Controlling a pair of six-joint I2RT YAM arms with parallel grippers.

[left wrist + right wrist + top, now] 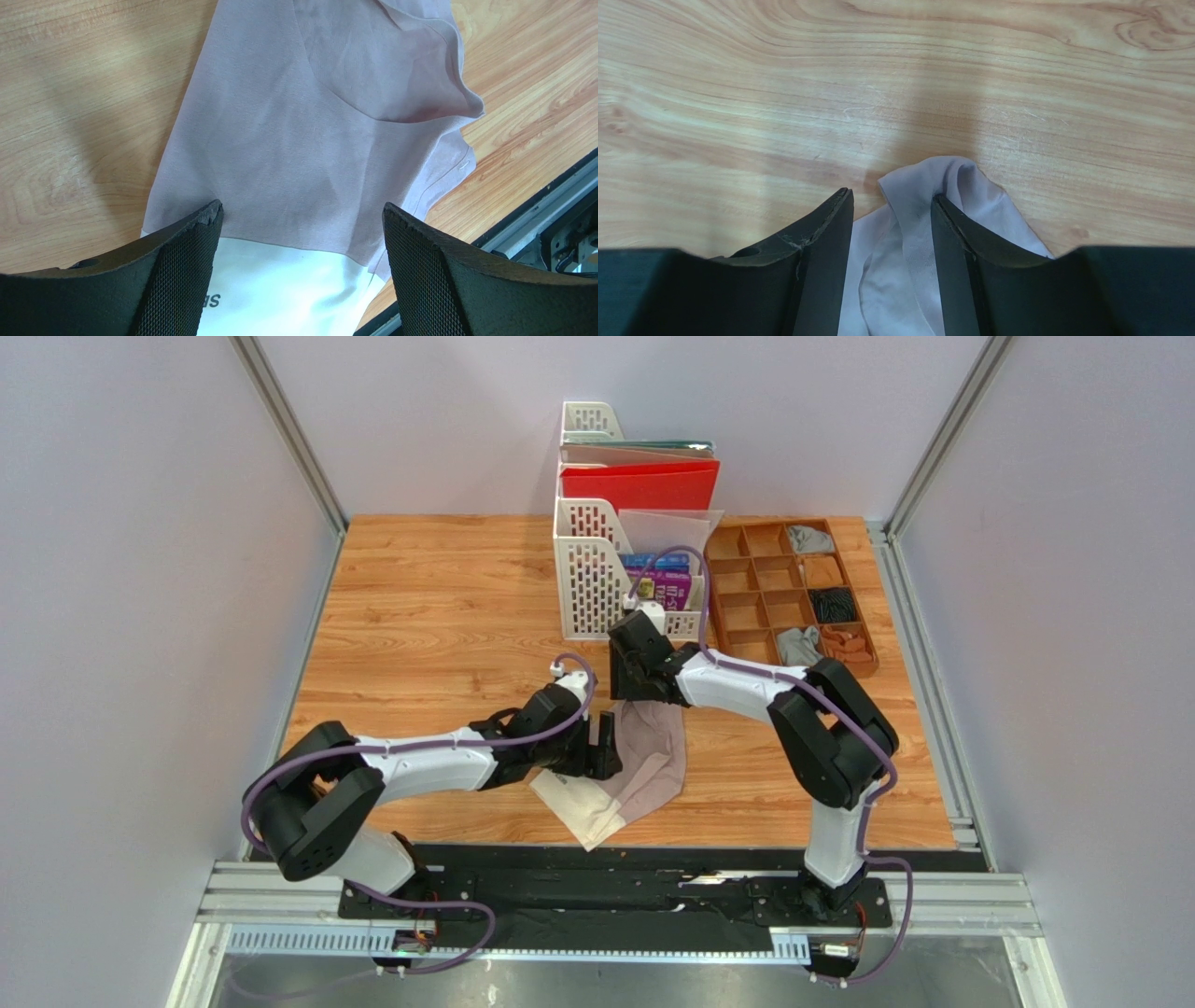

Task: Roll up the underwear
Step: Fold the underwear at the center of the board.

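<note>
Underwear [643,763], pinkish-beige cloth with a cream band, lies on the light wooden table [421,616], long axis 12 to 7 o'clock. Right gripper [892,199] about half open, closing at the 12 o'clock edge. Left gripper [302,210] spread wide, empty, over the 7 o'clock band end.

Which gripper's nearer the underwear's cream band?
Left. The left gripper hangs open right over the cream band; the right gripper is still closing on the underwear at its far end.
</note>
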